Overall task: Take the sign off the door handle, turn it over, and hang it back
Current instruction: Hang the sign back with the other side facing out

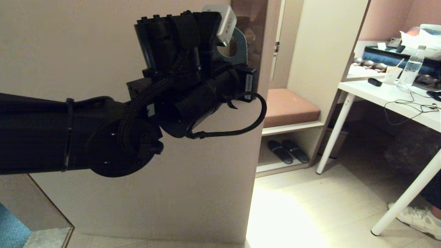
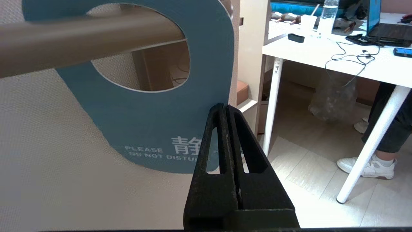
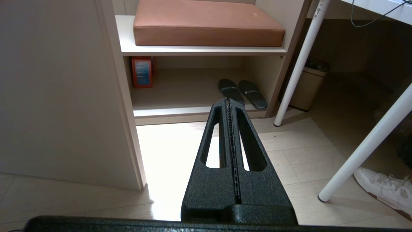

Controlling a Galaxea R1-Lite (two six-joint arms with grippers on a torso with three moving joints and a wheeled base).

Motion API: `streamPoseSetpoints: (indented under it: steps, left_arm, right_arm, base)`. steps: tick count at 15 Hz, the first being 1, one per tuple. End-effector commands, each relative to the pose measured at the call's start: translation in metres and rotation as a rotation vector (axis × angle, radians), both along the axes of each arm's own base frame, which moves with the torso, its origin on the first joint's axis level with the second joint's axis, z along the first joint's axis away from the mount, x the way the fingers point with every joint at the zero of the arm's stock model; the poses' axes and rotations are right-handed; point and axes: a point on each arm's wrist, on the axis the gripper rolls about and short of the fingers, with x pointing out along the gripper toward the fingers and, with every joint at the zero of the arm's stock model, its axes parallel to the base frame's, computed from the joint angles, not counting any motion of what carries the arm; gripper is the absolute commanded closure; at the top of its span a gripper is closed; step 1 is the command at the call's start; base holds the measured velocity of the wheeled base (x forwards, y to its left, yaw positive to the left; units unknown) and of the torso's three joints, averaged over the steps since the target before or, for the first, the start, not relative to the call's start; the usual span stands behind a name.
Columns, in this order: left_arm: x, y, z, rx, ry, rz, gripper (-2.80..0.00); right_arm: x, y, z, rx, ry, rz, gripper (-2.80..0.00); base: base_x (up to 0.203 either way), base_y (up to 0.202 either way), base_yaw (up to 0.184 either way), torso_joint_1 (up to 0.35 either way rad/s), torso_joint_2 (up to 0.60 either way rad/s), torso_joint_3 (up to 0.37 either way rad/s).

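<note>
Slate-blue card peeks out near the top centre of my head view: the sign (image 1: 239, 46), half hidden behind my raised left arm. On the left wrist view the sign (image 2: 154, 125) fills the upper left, its round hole threaded on the door handle (image 2: 80, 38), white "PLEASE DO NOT DISTURB" lettering low down; my left gripper (image 2: 225, 111) is pinched onto its edge. Right wrist view, centre: right gripper (image 3: 229, 103) clenched on nothing, above the floor.
</note>
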Motion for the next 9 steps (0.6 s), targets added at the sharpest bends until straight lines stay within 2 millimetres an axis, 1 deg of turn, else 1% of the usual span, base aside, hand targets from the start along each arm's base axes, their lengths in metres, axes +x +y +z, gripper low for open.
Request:
streamPoseSetpoints:
  steps: [1,9]
  left_arm:
    - [0.0,0.002,0.001,-0.005,-0.001,0.013,0.0]
    - [0.008,0.013,0.002,-0.024,0.008,0.105,0.0]
  right_arm:
    - [0.0,0.0,0.0,0.0,0.0,0.002,0.0]
    - [0.0,0.0,0.0,0.0,0.0,0.001,0.0]
  base:
    - [0.0,0.0,0.0,0.0,0.0,0.0]
    - [0.0,0.0,0.0,0.0,0.0,0.0]
